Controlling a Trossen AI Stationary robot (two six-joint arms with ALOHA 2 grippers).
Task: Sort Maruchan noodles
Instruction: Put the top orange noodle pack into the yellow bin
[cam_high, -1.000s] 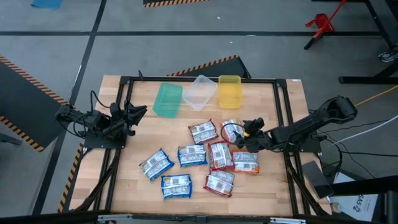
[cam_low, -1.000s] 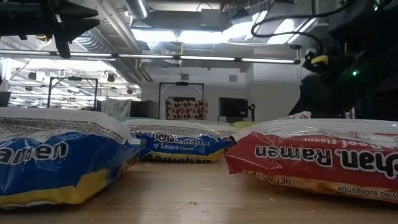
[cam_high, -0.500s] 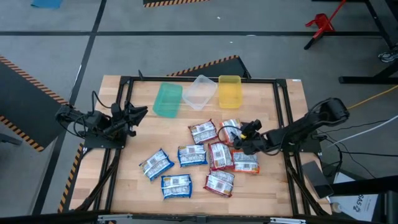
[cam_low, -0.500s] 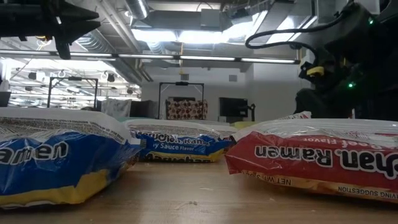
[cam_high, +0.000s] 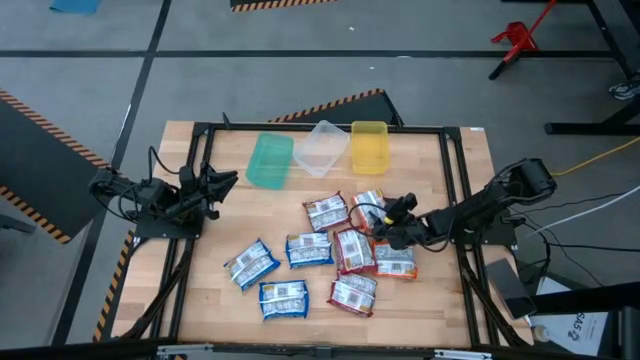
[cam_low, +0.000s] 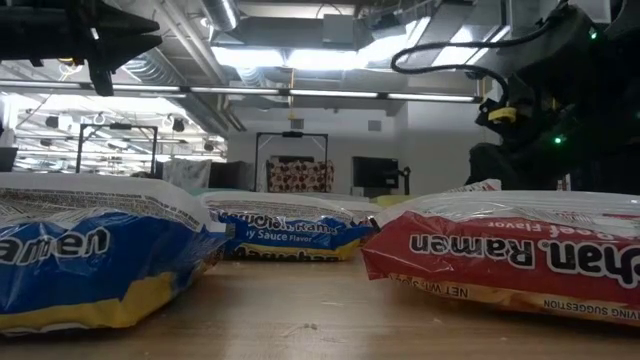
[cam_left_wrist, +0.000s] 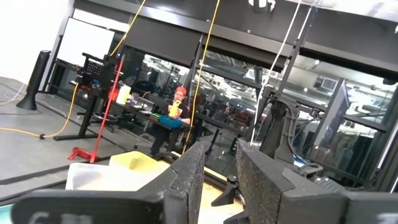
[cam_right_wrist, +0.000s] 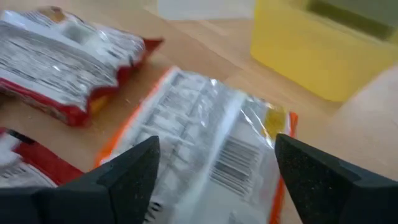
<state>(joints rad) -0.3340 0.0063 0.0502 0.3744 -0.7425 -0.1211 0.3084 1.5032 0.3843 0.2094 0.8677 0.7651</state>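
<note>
right claw (cam_right_wrist: 214, 180) hanging wide open, empty, over orange maruchan packet (cam_right_wrist: 205, 140) near yellow bin (cam_right_wrist: 311, 46); should be straddling packet's narrow width squarely.

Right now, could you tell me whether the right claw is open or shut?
Open. In the right wrist view, the right claw has its two fingers spread wide on either side of the orange packet, not yet closed on it.
</note>
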